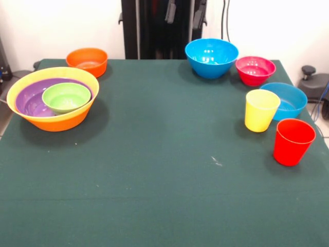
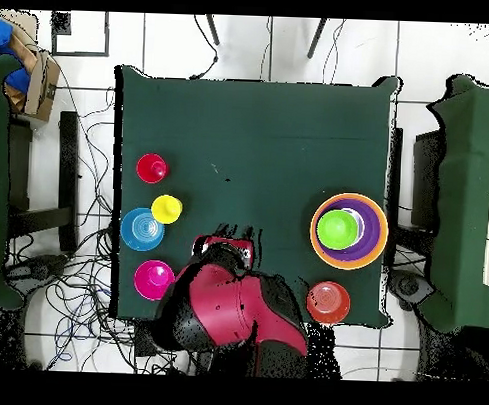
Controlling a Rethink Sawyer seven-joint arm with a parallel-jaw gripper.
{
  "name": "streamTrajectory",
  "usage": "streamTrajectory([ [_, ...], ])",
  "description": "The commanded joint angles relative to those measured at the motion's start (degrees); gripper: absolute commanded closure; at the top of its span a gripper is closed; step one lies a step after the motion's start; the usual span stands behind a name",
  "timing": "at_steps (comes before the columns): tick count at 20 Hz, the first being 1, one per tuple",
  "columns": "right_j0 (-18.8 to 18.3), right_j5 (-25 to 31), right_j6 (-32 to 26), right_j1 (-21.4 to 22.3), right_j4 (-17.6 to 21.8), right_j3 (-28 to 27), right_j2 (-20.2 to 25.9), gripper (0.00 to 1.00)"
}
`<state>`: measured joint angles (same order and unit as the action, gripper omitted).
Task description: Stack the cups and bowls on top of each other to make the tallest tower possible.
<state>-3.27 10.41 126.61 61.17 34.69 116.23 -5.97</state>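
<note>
At the left of the front view the tower (image 1: 53, 99) sits on the green table (image 1: 154, 175), a green bowl (image 1: 66, 96) nested in purple inside yellow-orange, the yellow cup (image 1: 261, 110) and red cup (image 1: 293, 141) stand at right, no writing is legible, and I cannot tell the gripper's opening, hidden beneath the arm (image 2: 230, 305).

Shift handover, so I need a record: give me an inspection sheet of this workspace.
surface: green-clothed table, few white specks.
job's things: tower: yellow-orange bowl holding purple bowl and green bowl. Loose and upright: orange bowl, deep blue bowl, pink-red bowl, shallow blue bowl, yellow cup, red cup.
clutter: nothing seen.
gripper: raised over the table; state unclear.
cables: tangled on floor.
surroundings: green tables alongside.
</note>
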Motion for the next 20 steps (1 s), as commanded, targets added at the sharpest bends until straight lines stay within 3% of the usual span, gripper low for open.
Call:
streamTrajectory([
  [1, -14.0, 11.6, -5.5, 2.2, -11.1, 8.7, 14.3, 0.00],
  [5, -13.3, 4.4, -1.7, 1.9, -7.1, 13.0, 12.6, 0.00],
  [12, -3.2, -2.9, 5.1, 1.3, -0.1, 16.4, 2.1, 0.00],
  [17, 5.4, -9.3, 9.3, -2.7, 0.8, 16.9, -6.7, 0.00],
  [20, 8.0, -10.4, 9.6, -4.3, -0.4, 16.5, -9.2, 0.00],
])
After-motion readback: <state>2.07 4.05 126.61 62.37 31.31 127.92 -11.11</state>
